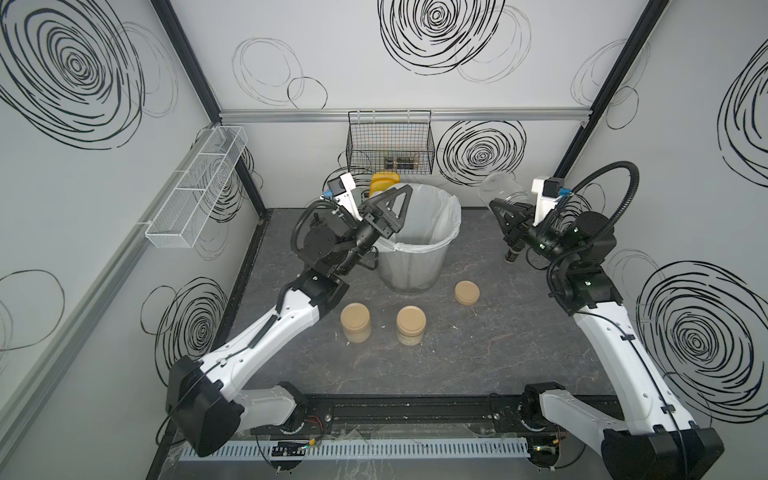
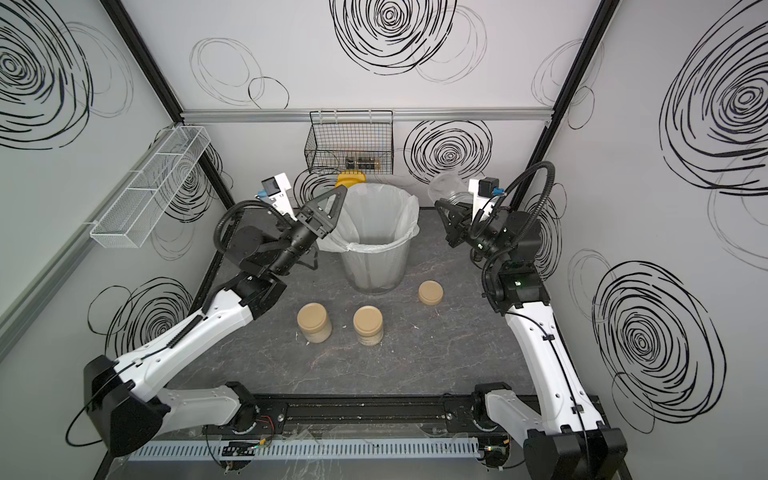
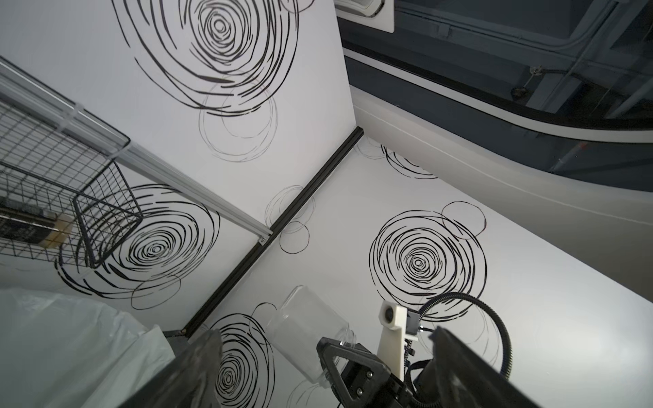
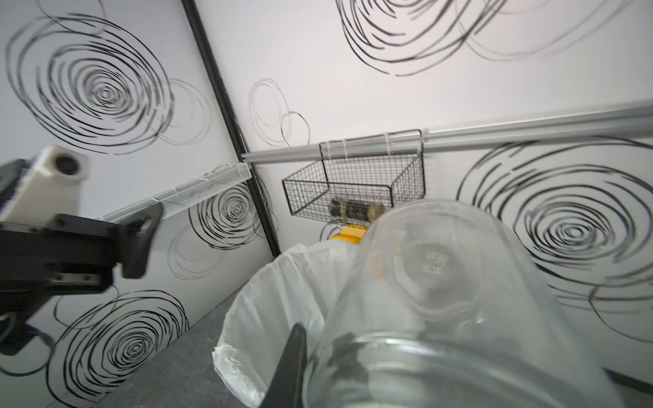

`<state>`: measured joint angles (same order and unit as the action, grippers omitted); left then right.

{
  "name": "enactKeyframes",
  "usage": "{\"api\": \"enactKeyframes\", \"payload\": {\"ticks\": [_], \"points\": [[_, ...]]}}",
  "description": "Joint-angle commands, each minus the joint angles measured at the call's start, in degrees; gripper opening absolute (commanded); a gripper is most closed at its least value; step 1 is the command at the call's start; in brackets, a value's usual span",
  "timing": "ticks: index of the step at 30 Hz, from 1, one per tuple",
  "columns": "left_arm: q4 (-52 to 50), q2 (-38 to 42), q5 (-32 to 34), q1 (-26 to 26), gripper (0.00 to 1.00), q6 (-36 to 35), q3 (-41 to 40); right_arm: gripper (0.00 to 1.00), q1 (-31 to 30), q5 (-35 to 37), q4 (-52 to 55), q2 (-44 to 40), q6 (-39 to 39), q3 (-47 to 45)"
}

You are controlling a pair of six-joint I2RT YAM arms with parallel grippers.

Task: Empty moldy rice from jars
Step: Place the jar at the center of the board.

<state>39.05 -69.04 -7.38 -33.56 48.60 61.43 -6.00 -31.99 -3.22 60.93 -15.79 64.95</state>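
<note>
**Right hand grips a clear jar beside the bin; two rice jars stand closed**

Well short of both hands, toward the arm bases, the left lidded jar (image 1: 356, 323) and the right lidded jar (image 1: 411, 325) stand upright on the dark surface (image 1: 478, 357). They are near each other but apart, each under a flat tan lid. The moldy rice (image 1: 358, 335) shows as a pale band through their clear walls.

Farther in, lower than the right hand and nearer the bases, a loose tan lid (image 1: 467, 293) lies flat near the foot of the mesh bin (image 1: 409, 268). The bin stands between the two hands, with its white liner (image 1: 442, 212) folded over the rim.

The left hand (image 1: 402, 198) hangs at the bin's rim on its own side. Its fingers are spread wide with nothing between them; whether it touches the liner I cannot tell. The right hand (image 1: 509, 206) is raised off the surface on the bin's other side, apart from it. It is pinching the clear jar (image 1: 496, 189) at its open neck. That jar tilts base-up, away from the hand, and the right wrist view looks straight through it to its base.

Beyond both hands, a yellow object (image 1: 384, 183) sits behind the bin. Above it a black wire basket (image 1: 390, 139) hangs on the back wall, holding a small bottle (image 1: 401, 163) on its side. A white mesh rack (image 1: 195, 187) hangs on the side wall, outward of the left hand.
</note>
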Motion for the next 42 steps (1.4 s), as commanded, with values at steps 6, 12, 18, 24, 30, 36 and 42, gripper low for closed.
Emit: {"api": "enactKeyframes", "payload": {"ticks": [6, 12, 18, 24, 30, 36, 42], "points": [[-8.9, 9.9, 3.3, 3.4, 0.96, -16.0, -9.3, 0.00, 3.8, 5.3, 22.7, 11.4, 5.1, 3.7], [-16.1, 13.7, 4.1, 3.7, 0.96, -19.1, -12.3, 0.00, 3.6, 6.5, 27.4, 21.7, 5.8, 7.3], [-18.8, 14.8, 4.4, 3.7, 0.96, -19.3, -14.6, 0.00, 3.4, 10.6, 32.8, 31.9, 7.2, 12.8], [-19.8, 15.8, 4.8, 3.6, 0.96, -19.2, -16.0, 0.00, 2.3, 10.1, 35.2, 40.0, 7.8, 18.0], [-20.2, 17.1, 5.6, 3.6, 0.96, -19.0, -18.0, 0.00, -1.6, 11.6, 42.1, 48.1, 7.3, 25.8], [-21.2, 17.3, 5.1, 3.7, 0.96, -19.4, -17.7, 0.00, -2.6, 13.3, 44.7, 52.3, 7.4, 29.8], [-20.7, 16.8, 5.1, 3.7, 0.96, -19.0, -18.1, 0.00, -2.5, 13.0, 45.6, 54.3, 7.7, 30.5]]}}
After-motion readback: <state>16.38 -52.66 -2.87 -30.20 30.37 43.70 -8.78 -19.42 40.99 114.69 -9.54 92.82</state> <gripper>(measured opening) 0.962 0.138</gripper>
